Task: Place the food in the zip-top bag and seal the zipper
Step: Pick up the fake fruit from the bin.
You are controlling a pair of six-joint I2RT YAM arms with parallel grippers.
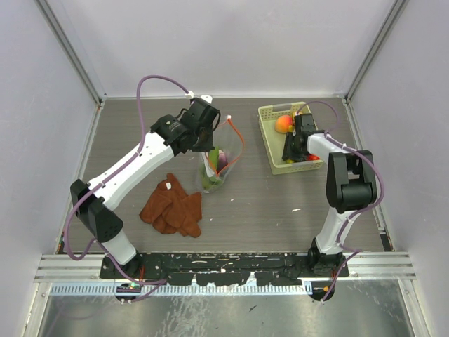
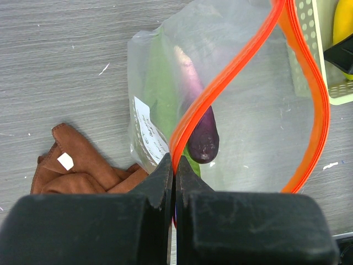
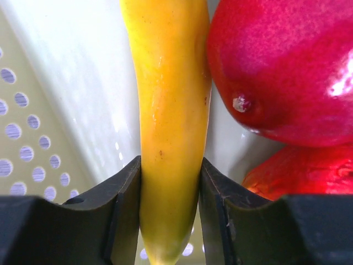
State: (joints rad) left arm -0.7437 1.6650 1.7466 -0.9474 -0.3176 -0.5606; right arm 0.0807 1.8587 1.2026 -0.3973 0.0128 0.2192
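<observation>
The left gripper pinches the bag's orange zipper mid-table, eggplant inside. In the basket, the right gripper clamps the banana beside the apple.

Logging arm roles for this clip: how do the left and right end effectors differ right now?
The left end effector is pinched shut on the zipper, holding the zip-top bag open; the right end effector is down in the basket, fingers against both sides of the banana. Left's jaws meet; right's stand apart around the fruit. Both grip a task item.
</observation>
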